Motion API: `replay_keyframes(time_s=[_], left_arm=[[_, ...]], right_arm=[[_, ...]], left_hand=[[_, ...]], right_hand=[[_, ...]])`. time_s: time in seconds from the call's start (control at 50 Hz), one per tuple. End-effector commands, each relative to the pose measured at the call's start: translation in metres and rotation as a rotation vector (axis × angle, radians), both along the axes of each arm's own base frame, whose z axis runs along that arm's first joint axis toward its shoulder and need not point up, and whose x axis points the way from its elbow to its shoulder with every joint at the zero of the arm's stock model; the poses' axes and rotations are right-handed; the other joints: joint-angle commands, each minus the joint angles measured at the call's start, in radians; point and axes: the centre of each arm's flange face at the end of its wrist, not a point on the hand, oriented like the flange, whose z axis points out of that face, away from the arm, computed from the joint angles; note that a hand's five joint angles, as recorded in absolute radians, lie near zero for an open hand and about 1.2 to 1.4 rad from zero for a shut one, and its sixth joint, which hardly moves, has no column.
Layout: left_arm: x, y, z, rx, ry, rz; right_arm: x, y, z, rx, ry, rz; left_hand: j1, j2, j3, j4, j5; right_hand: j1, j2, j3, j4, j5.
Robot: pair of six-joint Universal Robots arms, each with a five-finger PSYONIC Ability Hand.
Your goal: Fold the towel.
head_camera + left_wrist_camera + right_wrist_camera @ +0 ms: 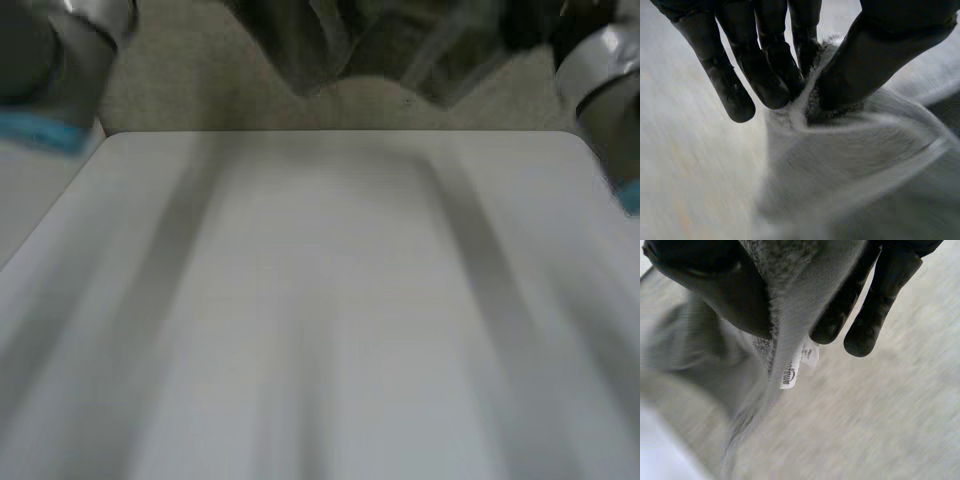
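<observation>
- The white worktop [320, 330] takes up the lower and middle part of the head view, with nothing lying on it.
- The grey towel [380, 50] is lifted off the worktop and hangs in the upper middle of the head view, strung between the two hands. It looks soft, limp and light. It sags and creases under its own weight, so I judge it will drape rather than hold a shape. Its nap should give the fingers good grip.
- The left arm [50, 70] sits in the upper left corner of the head view and the right arm [610, 90] in the upper right.
- The left hand [765, 60] is closed on the towel. The thumb presses a bunched fold of cloth against the fingertips, and the rest of the towel falls away beneath the palm.
- The right hand [705, 285] also pinches the towel. A hemmed edge is clamped between the thumb and the fingers [875, 315], and the cloth trails off beside the thumb.
- A small white label [792, 372] hangs from that hem just below the right fingertips, so this hold is probably at or near a corner.
- Corners and hems are the best places to take hold. The cloth is doubled there, and pulling two corners apart keeps the edge taut for a clean fold.
</observation>
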Motion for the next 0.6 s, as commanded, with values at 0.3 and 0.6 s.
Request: replay_keyframes(time_s=[0.3, 0.6], left_arm=[[0.036, 0.049, -0.231, 0.339, -0.551, 0.041], [0.044, 0.062, -0.239, 0.36, -0.577, 0.056]], right_arm=[[-0.029, 0.039, -0.15, 0.379, 0.354, -0.022], [-0.058, 0.054, -0.148, 0.428, 0.345, -0.091]], left_hand=[[0.122, 0.054, 0.055, 0.043, 0.088], [0.122, 0.054, 0.055, 0.043, 0.088]], right_hand=[[0.07, 0.083, 0.068, 0.066, 0.056], [0.07, 0.083, 0.068, 0.066, 0.056]])
